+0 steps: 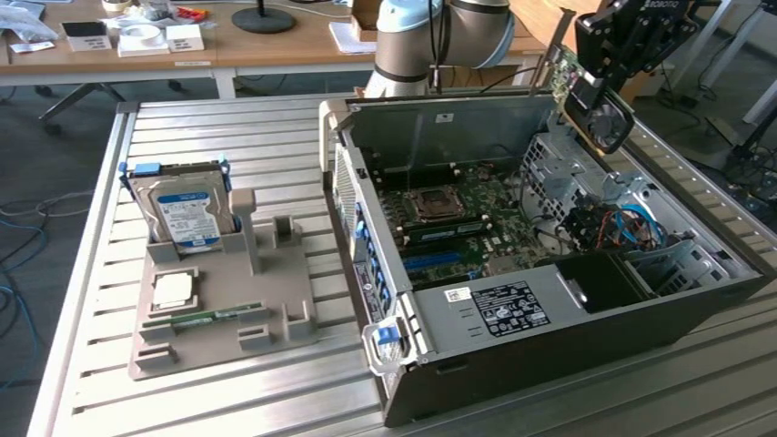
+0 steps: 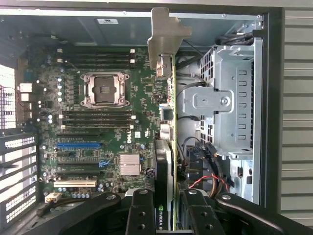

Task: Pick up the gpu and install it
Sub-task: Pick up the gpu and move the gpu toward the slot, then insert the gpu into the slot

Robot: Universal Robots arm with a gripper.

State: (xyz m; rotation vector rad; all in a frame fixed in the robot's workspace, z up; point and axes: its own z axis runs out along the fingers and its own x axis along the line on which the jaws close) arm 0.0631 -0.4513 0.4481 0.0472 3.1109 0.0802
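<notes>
My gripper has its black jaws clamped on the gpu, a thin card seen edge-on with a pale bent metal bracket, hanging above the green motherboard. The exterior view adds its round fan, over the open grey case. The grip point is cut off.
</notes>
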